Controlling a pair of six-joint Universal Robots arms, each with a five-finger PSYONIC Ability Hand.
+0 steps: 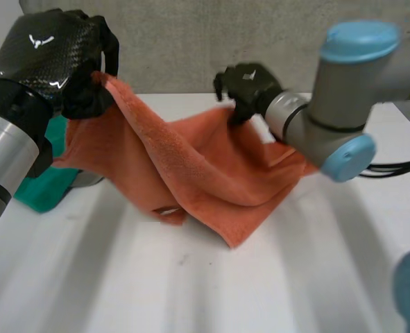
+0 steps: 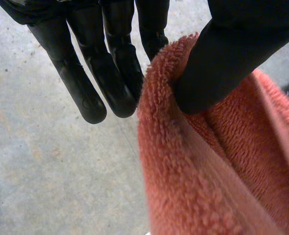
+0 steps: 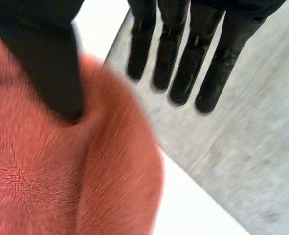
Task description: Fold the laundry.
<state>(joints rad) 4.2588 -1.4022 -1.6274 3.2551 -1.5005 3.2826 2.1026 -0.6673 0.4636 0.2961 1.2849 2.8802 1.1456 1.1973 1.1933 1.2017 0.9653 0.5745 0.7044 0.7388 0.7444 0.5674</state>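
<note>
An orange towel lies partly on the white table, with its left end lifted. My left hand is raised at the left and holds a top corner of the towel. In the left wrist view its thumb pinches the towel's folded edge against the nearest finger. My right hand is at the towel's far edge, near the back of the table. In the right wrist view its thumb rests on the towel, while the straight fingers stand apart from the cloth.
A green cloth lies at the table's left side, partly under the orange towel. A grey wall runs behind the table's far edge. My right arm reaches across the right half of the table.
</note>
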